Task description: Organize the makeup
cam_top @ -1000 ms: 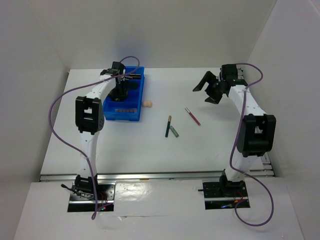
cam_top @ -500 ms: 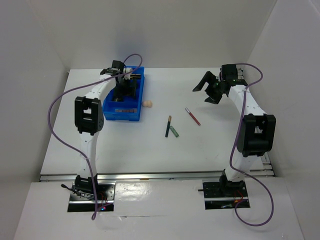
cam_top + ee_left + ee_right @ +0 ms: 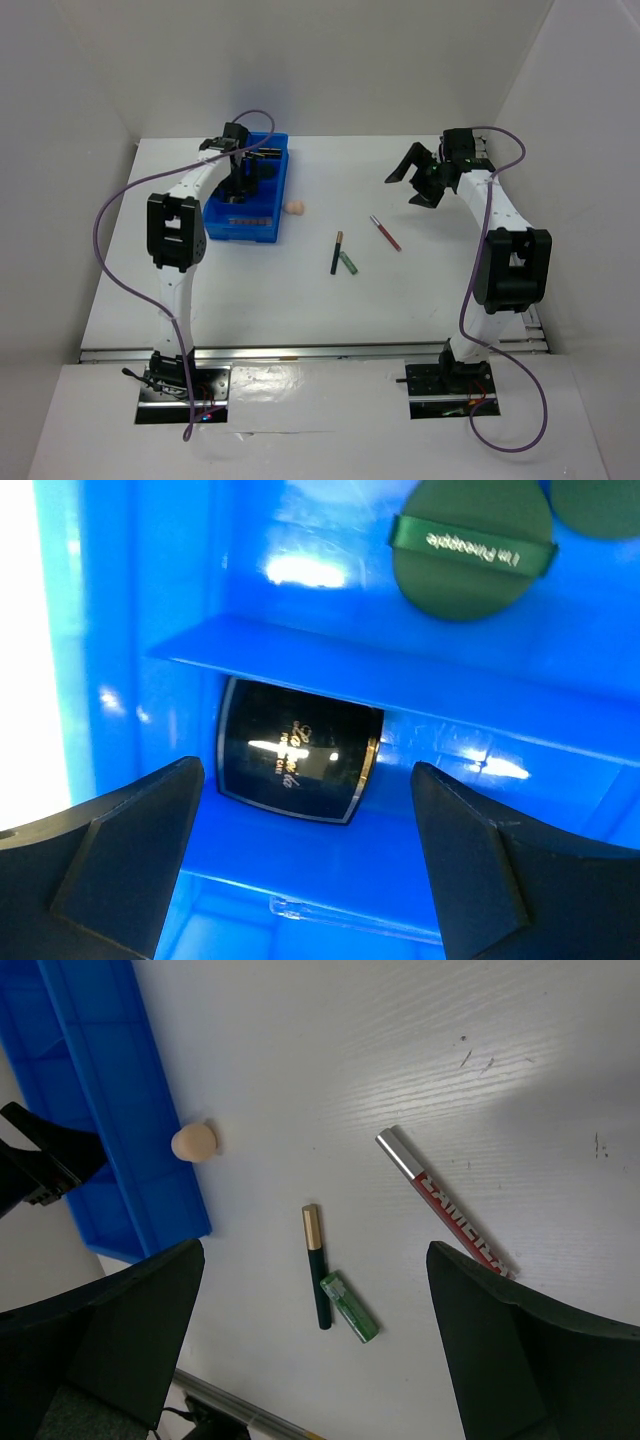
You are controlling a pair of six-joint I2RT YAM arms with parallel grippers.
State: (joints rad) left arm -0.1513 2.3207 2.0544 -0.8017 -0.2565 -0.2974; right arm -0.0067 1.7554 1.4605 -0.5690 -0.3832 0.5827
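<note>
My left gripper point(image 3: 243, 168) hovers over the blue tray point(image 3: 283, 190), open point(image 3: 305, 870). Nothing sits between its fingers point(image 3: 120, 860). Below it a black square compact point(image 3: 298, 750) lies flat in a tray compartment. A round dark green powder puff lies in the compartment beyond. On the table are a beige sponge point(image 3: 194, 1143) beside the tray, a dark gold-capped pencil point(image 3: 317, 1265), a green pencil point(image 3: 350, 1307) and a red pencil point(image 3: 450, 1215). My right gripper point(image 3: 415, 180) hangs open above the table, empty point(image 3: 315, 1345).
A brown-pink palette point(image 3: 250, 221) rests in the tray's near compartment. White walls close in the table at the back and both sides. A purple cable loops off each arm. The tray wall point(image 3: 90, 1110) runs along the left of the right wrist view.
My left gripper's jaws have spread wider over the tray, and the square compact lies free beneath them. The right arm has not moved.
</note>
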